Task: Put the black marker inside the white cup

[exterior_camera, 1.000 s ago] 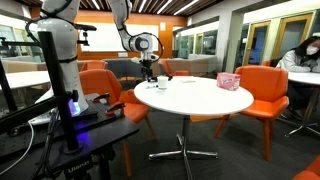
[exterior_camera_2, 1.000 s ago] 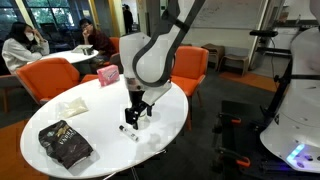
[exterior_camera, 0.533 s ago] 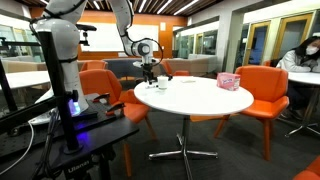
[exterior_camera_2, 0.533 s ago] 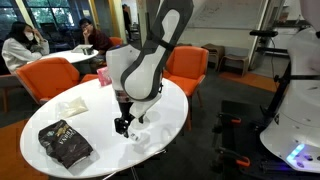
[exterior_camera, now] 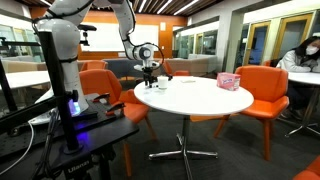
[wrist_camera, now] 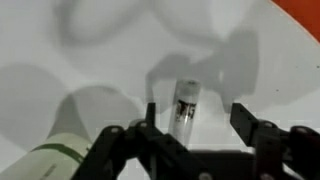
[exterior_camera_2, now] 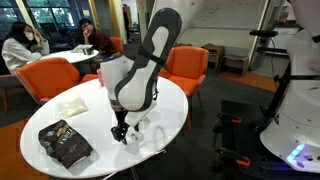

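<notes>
Wrist view: gripper (wrist_camera: 196, 112) with fingers apart, black marker (wrist_camera: 185, 102) lying on the white table (wrist_camera: 90, 40) in the gap between them, nearer one finger, no clear contact with either. Also there, at the lower left: the white cup, with a green band (wrist_camera: 58, 160).

In both exterior views, gripper (exterior_camera: 150, 79) (exterior_camera_2: 122, 132) low over the round table (exterior_camera: 200, 100) (exterior_camera_2: 95, 125), close to its edge on the robot's side. Marker itself made out in only one, small, at the fingertips.

In an exterior view, white cup (exterior_camera: 160, 85) upright on the table just beside the gripper, and pink box (exterior_camera: 229, 81) well apart, near the opposite edge. In an exterior view, dark bag (exterior_camera_2: 65, 145) flat near the table's edge, and a white sheet (exterior_camera_2: 72, 105) further in, between the bag and the far edge.
</notes>
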